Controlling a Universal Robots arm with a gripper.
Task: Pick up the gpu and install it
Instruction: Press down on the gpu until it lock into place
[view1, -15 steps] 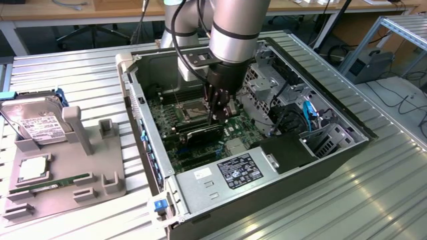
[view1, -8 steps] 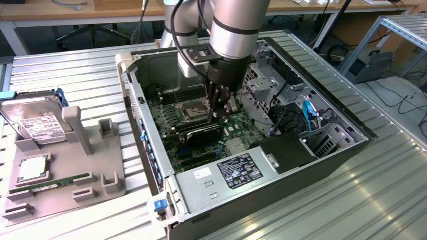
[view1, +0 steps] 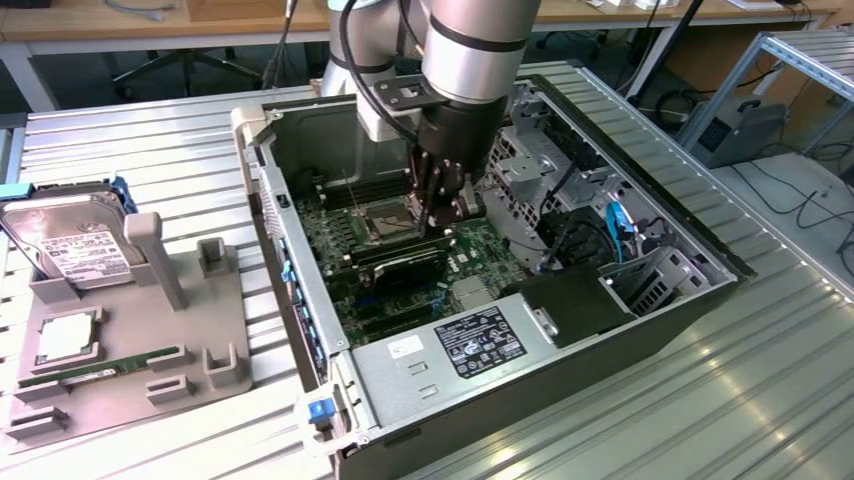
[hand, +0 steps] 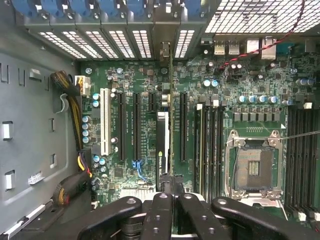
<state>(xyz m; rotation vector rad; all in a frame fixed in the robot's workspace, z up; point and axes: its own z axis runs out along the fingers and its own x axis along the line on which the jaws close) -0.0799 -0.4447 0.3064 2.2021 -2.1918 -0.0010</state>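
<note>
Inside the open computer case (view1: 400, 375), my gripper (view1: 441, 222) is shut, empty, by the gpu (view1: 400, 262). The card is a dark one with a green board, standing on edge on the motherboard (view1: 350, 305). In the wrist view the gpu (hand: 162, 145) appears edge-on, running along the long black expansion slots (hand: 136, 125). Its pale end bracket (hand: 165, 50) reaches toward the case's vented rear slot openings. The gripper (hand: 170, 192) is not clamping the card's upper edge. The card's lower edge sits in a slot.
The CPU socket (hand: 255, 167) and memory slots (hand: 212, 145) lie close beside the card. A yellow-black cable bundle (hand: 75, 100) hangs at the case wall. Outside, a grey holder (view1: 200, 370) carries a hard drive (view1: 74, 250), a memory stick (view1: 100, 368) and a chip (view1: 67, 338).
</note>
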